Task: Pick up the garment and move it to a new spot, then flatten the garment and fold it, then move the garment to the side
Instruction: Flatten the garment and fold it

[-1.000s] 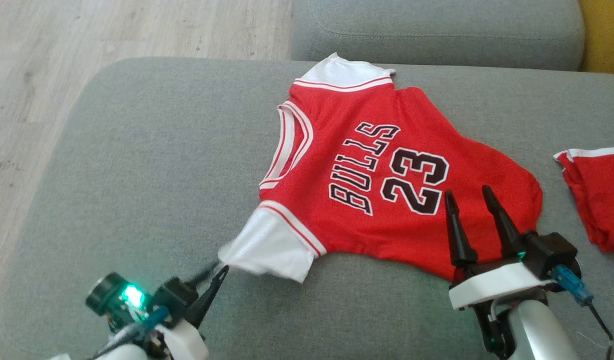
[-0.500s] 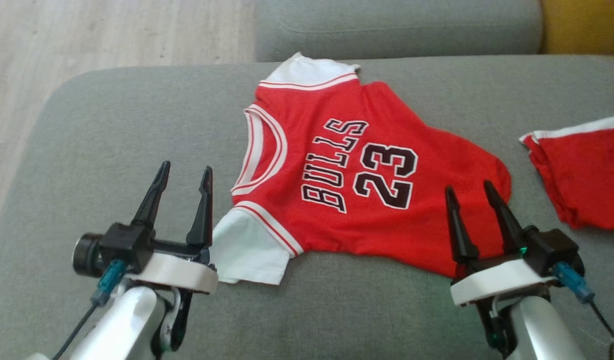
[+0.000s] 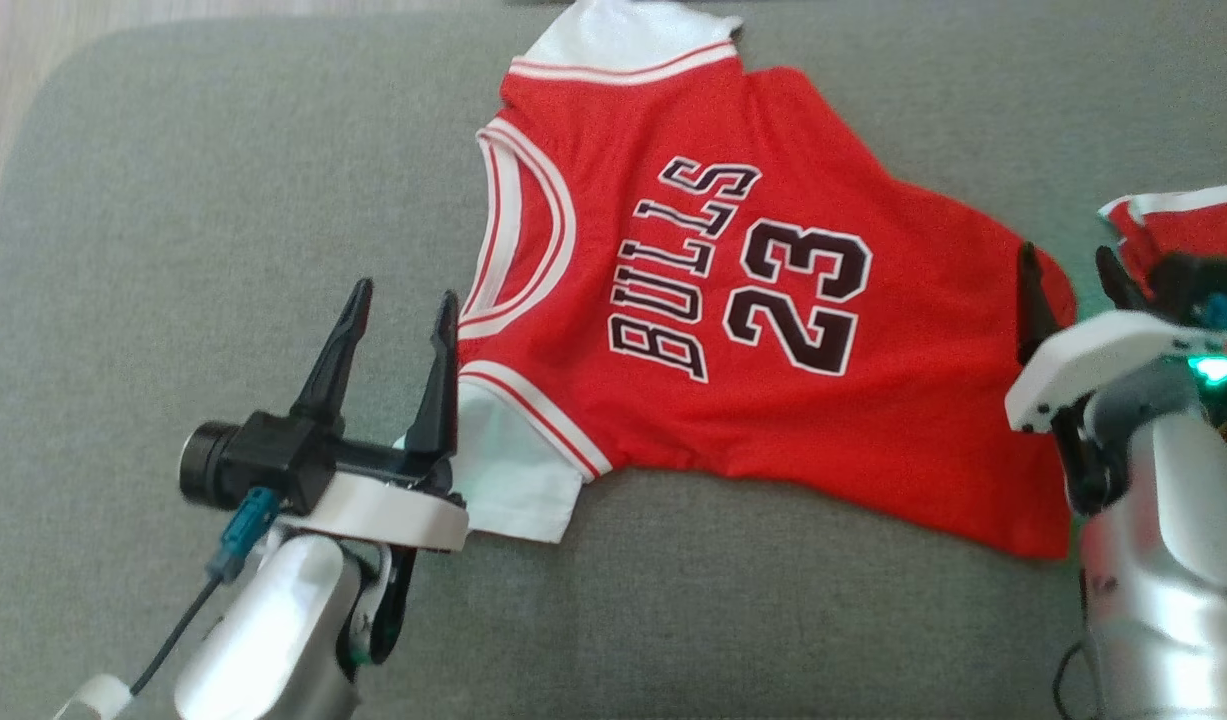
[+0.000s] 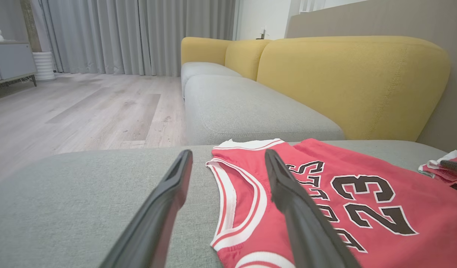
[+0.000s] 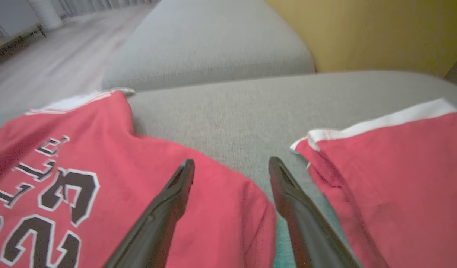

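Observation:
A red "BULLS 23" jersey [image 3: 753, 300] with white sleeves lies spread flat on the grey seat cushion [image 3: 223, 300], collar toward the left. My left gripper [image 3: 405, 292] stands open beside the collar and the near white sleeve [image 3: 513, 480], holding nothing. In the left wrist view, the left gripper [image 4: 228, 152] frames the neckline of the jersey [image 4: 325, 208]. My right gripper [image 3: 1065, 252] is open over the jersey's right hem corner. In the right wrist view, the right gripper [image 5: 232, 160] has one finger over the jersey [image 5: 101, 178] and the other over bare cushion.
A second red garment with white trim [image 3: 1183, 215] lies just right of my right gripper, also seen as the second garment [image 5: 392, 167]. A yellow sofa back [image 4: 355, 82] rises behind, another grey cushion [image 4: 250, 111] lies beyond, and wooden floor [image 4: 83, 111] lies to the left.
My left gripper let go of the white sleeve and rose, open, beside the collar. My right gripper shifted right to the hem corner. The head camera tilted down, shifting the whole picture.

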